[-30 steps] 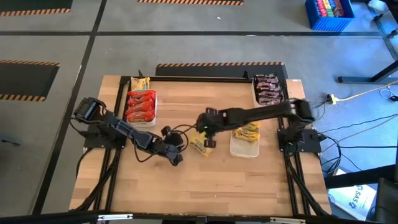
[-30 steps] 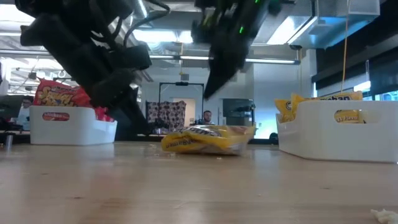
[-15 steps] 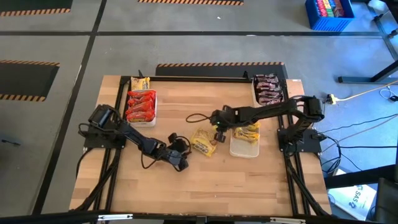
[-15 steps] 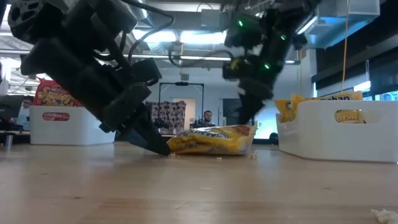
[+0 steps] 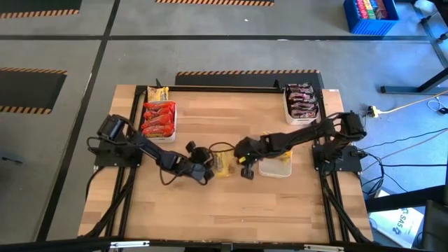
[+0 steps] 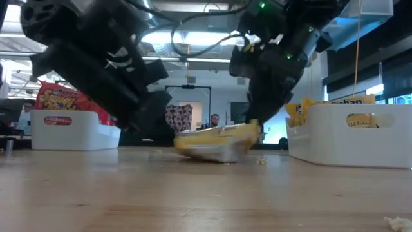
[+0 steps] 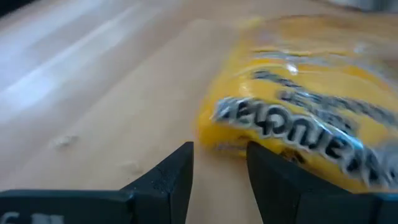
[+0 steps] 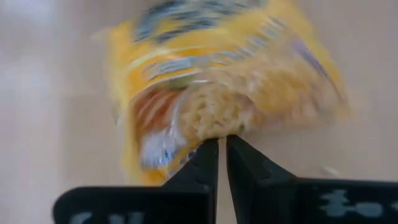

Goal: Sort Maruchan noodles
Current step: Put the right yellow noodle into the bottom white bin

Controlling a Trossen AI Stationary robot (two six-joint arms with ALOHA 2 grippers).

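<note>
**Two end effectors meet at one yellow packet mid-table**

The right end effector (image 5: 243, 170) has its two dark fingers (image 8: 208, 163) pressed almost together, pinching the near edge of a crinkly yellow plastic noodle packet (image 5: 222, 162). In the low view that end of the packet (image 6: 215, 140) is tilted up off the wooden table (image 5: 210, 210) where the right end effector (image 6: 254, 122) grips it.

The left end effector (image 5: 204, 171) sits just beside the packet's opposite end, at its nine o'clock in the high view. Its fingers (image 7: 174, 177) stand partly apart with bare wood between them; the packet's corner (image 7: 298, 124) lies just ahead of the tips, and whether they touch it I cannot tell.

The wrist views show the packet blurred, though its large lettering can be read in the left one. In the high view both arms cover much of the packet, so only a yellow strip shows between them.

Around the table: a white rectangular tray of red-orange packets (image 5: 159, 117) at ten o'clock, a white tray of dark brown packets (image 5: 302, 100) at two o'clock, and a white tray holding yellow packets (image 5: 278, 166) at three o'clock, partly under the right arm. One more yellow packet (image 5: 158, 93) lies at the table's far edge, beyond the red tray. A person (image 6: 214, 121) shows far back in the room.
</note>
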